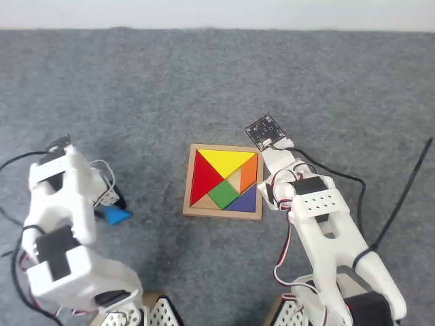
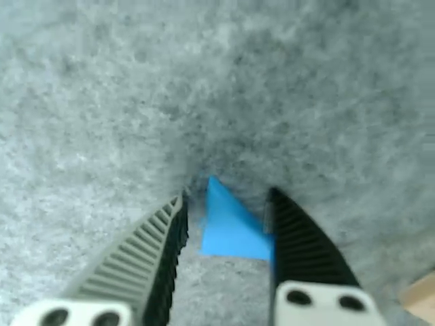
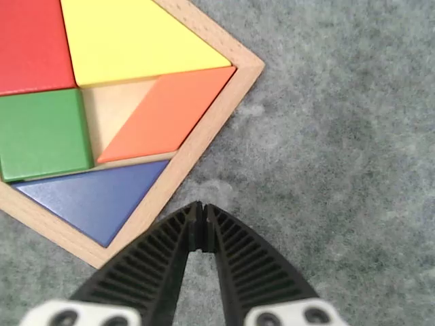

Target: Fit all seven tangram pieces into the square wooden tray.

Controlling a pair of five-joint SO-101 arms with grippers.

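Blue triangle (image 1: 117,215) lies left of the tray (image 1: 223,214) in the high view, between the spread left claw (image 2: 226,198). Right claw (image 3: 202,209) is pressed together, empty.

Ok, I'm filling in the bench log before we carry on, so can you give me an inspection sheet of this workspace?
Surface: grey felt mat.
Job's things: wooden tray holds the yellow piece, red piece, green piece, orange piece and dark blue piece. A bare triangular gap lies between green, yellow and orange. The light blue triangle lies on the mat, outside the tray.
Clutter: nothing seen.
Tools: left tool open, fingers either side of the light blue triangle. Right tool shut, empty, just outside the tray's rim by the dark blue piece.
Cables: black leads trail from both arms.
Surroundings: pale strip beyond the mat.
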